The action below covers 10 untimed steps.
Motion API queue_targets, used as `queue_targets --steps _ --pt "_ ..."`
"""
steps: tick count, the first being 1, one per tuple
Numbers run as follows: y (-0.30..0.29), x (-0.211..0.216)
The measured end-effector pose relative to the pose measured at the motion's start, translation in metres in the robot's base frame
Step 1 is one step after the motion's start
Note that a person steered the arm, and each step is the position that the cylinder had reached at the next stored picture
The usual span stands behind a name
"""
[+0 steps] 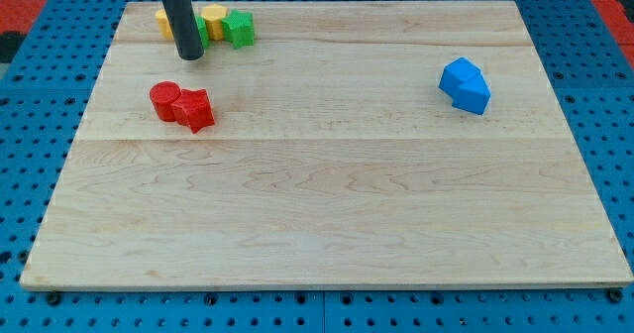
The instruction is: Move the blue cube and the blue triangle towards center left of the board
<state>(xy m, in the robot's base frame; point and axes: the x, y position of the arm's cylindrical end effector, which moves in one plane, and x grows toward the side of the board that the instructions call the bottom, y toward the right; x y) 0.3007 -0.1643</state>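
nothing visibly done yet: blue cube (pixel 458 75) and blue triangle (pixel 473 96) touching each other at the view's right of the tabletop (pixel 327 204), far from center left. my tip (pixel 189 54) well apart at upper left, beside yellow and green blocks. no hand fitted, only a bare rod.

The counter (pixel 327 204) in mid-frame was pale wood with fine grain and a smooth, matt finish. Around it lay a blue perforated base (pixel 614 125), matt. The blue blocks (pixel 465 85) at the right and the red blocks (pixel 182 104) at the upper left looked like smooth, slightly glossy plastic. The rod (pixel 179 16) was dark and matt.
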Motion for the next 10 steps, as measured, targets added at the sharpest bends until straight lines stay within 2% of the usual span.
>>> queue_targets --steps 1,3,5,7,8,10 --pt "0.067 0.0" --pt "0.29 -0.003" --pt "0.372 0.036" --pt "0.387 0.077" --pt "0.356 0.115" --pt "0.295 0.159"
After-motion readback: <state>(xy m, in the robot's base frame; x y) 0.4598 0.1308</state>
